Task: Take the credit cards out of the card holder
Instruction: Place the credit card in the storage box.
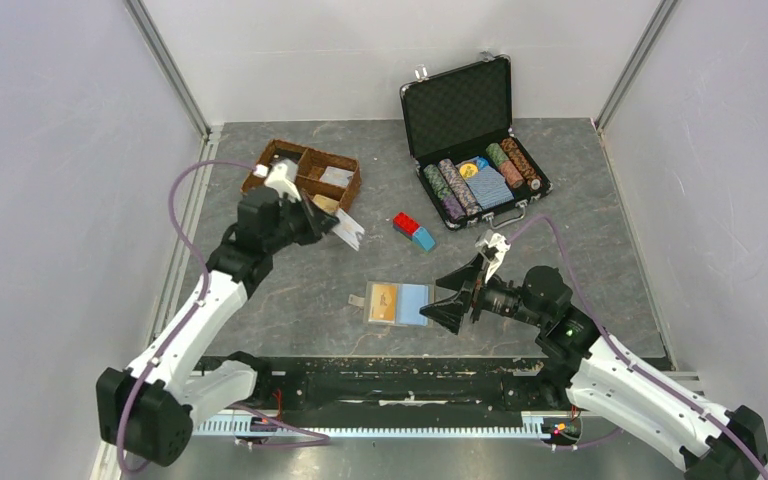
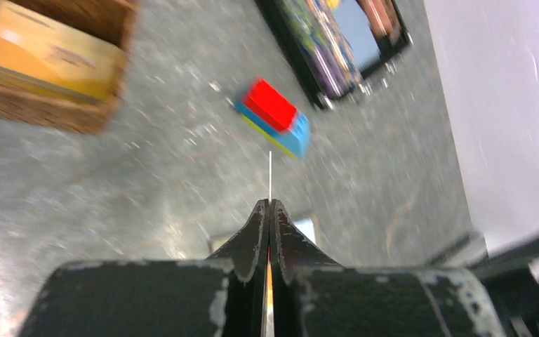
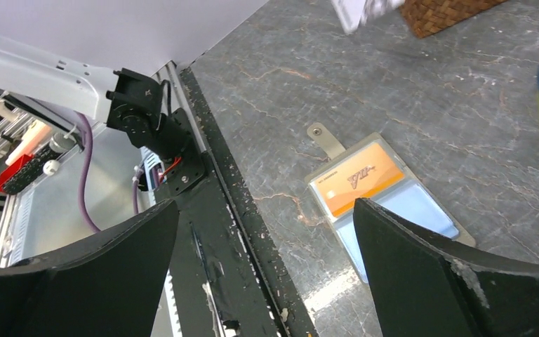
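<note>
Nearest, the right gripper [image 1: 438,306] gapes wide just beside the open holder [image 3: 325,139], where an orange card [image 3: 356,179] and a blue card [image 3: 414,203] wait, while farther off the left gripper [image 1: 332,222] pinches a pale card [image 1: 352,232], likely one already out.

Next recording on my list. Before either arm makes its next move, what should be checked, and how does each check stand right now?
1. Left pincer shut on the thin pale plastic card: ok.
2. That card apart from the red-and-blue toy block: ok.
3. Right pincer open wide: ok.
4. Flat grey-tan card holder lying open and flat: ok.
5. Holder emptied: not ok. An orange-gold plastic card and a light blue plastic card sit in it.
6. Right pincer touching the holder: not ok.
</note>
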